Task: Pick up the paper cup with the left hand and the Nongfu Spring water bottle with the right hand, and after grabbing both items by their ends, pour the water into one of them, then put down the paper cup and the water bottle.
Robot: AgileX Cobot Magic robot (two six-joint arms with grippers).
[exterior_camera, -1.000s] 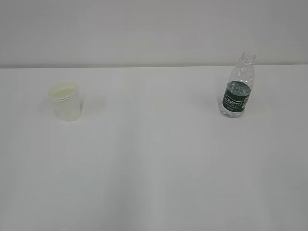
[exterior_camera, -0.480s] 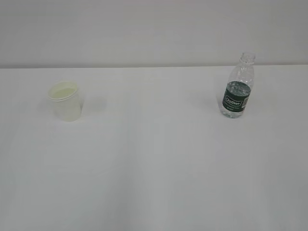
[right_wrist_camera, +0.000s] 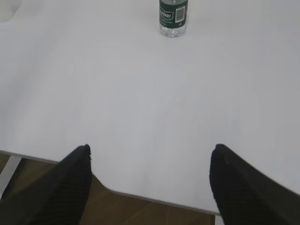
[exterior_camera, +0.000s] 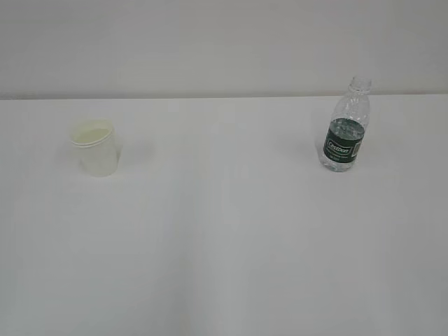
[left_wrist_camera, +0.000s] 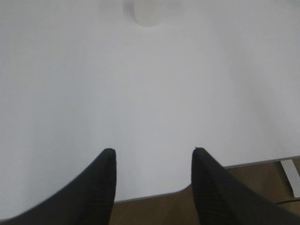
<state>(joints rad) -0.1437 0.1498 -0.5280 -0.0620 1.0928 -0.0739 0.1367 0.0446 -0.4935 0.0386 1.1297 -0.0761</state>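
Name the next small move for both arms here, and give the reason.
Probably advance each arm toward its own object. The left gripper hangs open and empty over the table's near edge, the paper cup far ahead of it; the right gripper is likewise open, with the Nongfu Spring water bottle standing untouched.

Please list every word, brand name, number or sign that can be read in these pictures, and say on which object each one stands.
White script on the dark green label of the water bottle: too blurred to read.
Barcode panel on that label in the right wrist view: its bars and digits are too small to read.
Paper cup: plain white, no text visible.
Table: no text or sign.
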